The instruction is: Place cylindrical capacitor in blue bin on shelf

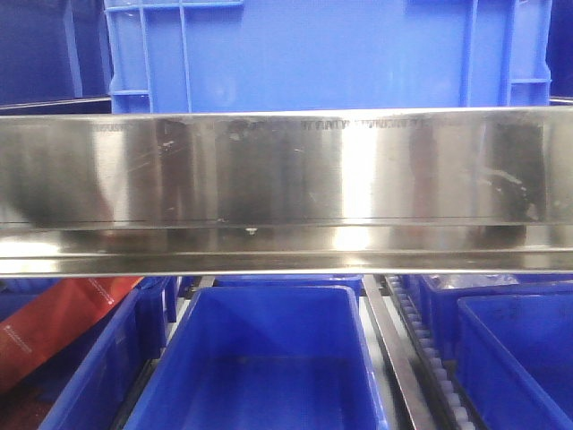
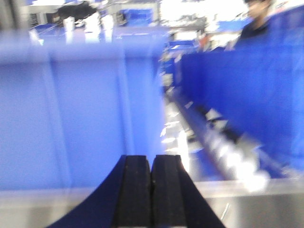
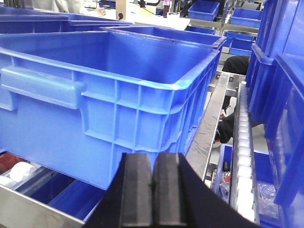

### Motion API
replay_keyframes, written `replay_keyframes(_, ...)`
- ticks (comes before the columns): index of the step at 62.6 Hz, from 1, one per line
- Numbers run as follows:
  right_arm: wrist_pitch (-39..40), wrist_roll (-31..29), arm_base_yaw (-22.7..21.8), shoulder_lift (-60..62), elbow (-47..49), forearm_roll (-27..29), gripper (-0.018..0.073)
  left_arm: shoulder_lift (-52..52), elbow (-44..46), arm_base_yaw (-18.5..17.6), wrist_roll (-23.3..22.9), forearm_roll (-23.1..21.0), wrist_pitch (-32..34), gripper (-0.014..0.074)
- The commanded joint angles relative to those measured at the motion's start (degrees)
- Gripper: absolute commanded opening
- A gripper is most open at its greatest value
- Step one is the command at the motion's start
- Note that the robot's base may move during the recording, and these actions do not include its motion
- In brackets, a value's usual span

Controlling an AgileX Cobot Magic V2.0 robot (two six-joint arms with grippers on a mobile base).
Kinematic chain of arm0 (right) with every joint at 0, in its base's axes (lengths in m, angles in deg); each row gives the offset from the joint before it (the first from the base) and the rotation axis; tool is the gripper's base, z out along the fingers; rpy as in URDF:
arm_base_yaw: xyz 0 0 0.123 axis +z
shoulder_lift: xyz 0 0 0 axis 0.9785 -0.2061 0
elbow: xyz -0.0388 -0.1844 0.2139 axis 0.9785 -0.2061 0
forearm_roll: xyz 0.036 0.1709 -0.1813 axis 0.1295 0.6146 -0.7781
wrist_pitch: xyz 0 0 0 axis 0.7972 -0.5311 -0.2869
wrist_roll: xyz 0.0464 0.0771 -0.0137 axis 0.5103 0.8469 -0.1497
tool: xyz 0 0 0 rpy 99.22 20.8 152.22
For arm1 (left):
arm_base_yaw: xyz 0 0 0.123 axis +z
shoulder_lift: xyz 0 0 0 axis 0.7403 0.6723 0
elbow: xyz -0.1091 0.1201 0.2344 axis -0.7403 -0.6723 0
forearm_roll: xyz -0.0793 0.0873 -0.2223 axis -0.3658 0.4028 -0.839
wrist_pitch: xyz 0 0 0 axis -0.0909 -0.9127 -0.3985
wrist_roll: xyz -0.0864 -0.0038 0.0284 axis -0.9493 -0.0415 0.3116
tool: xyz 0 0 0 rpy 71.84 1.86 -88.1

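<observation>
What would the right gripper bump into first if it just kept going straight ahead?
Probably the side wall of the big blue bin. The right gripper, shut, points at its ribbed wall just below the rim, though how far away is hard to judge.

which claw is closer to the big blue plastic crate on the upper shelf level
Hard to call, perhaps the left. The right claw sits shut just before the ribbed blue plastic crate. The left claw, also shut, faces a blurred blue wall, likewise close.

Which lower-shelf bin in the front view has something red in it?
The far-left bin: a red-orange package leans inside it. The centre bin shows only bare blue walls, and the right one shows nothing red.
</observation>
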Motion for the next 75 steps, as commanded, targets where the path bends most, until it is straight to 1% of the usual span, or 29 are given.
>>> replay_keyframes(1,1.7,-0.4,-0.3,0.3,-0.2,-0.3,-0.0154,-1.3,-3.7,1.2,-2.8,1.1,1.6,-0.0111)
replay_keyframes(4,1.6,-0.4,-0.3,0.4,-0.2,-0.3,-0.0154,-1.3,-5.4,2.0,-5.7,2.1,1.9,-0.0111)
replay_keyframes(7,1.7,-0.4,-0.3,0.5,-0.2,-0.3,-0.0154,-1.3,-6.7,2.3,-7.5,3.5,1.9,-0.0111)
replay_keyframes(10,1.7,-0.4,-0.3,0.5,-0.2,-0.3,-0.0154,-1.3,-8.0,2.3,-7.7,3.6,2.6,-0.0111)
replay_keyframes(16,1.7,-0.4,-0.3,0.5,-0.2,-0.3,-0.0154,-1.3,-9.6,2.2,-7.7,3.6,8.2,-0.0111)
replay_keyframes(18,1.7,-0.4,-0.3,0.5,-0.2,-0.3,-0.0154,-1.3,-9.6,2.2,-7.7,3.9,6.2,-0.0111)
replay_keyframes(27,1.7,-0.4,-0.3,0.5,-0.2,-0.3,-0.0154,-1.3,-9.6,2.2,-7.7,7.5,7.6,-0.0111)
replay_keyframes(32,1.7,-0.4,-0.3,0.5,-0.2,-0.3,-0.0154,-1.3,-9.6,2.2,-10.7,8.0,7.7,-0.0111)
replay_keyframes(35,1.7,-0.4,-0.3,0.5,-0.2,-0.3,-0.0154,-1.3,-9.6,2.1,-11.6,8.5,7.7,-0.0111)
replay_keyframes(51,1.7,-0.4,-0.3,0.5,-0.2,-0.3,-0.0154,-1.3,-9.6,-0.3,-11.6,8.7,7.5,-0.0111)
replay_keyframes(75,1.7,-0.4,-0.3,0.5,-0.2,-0.3,-0.0154,-1.3,-9.6,-0.3,-11.6,8.7,7.8,-0.0111)
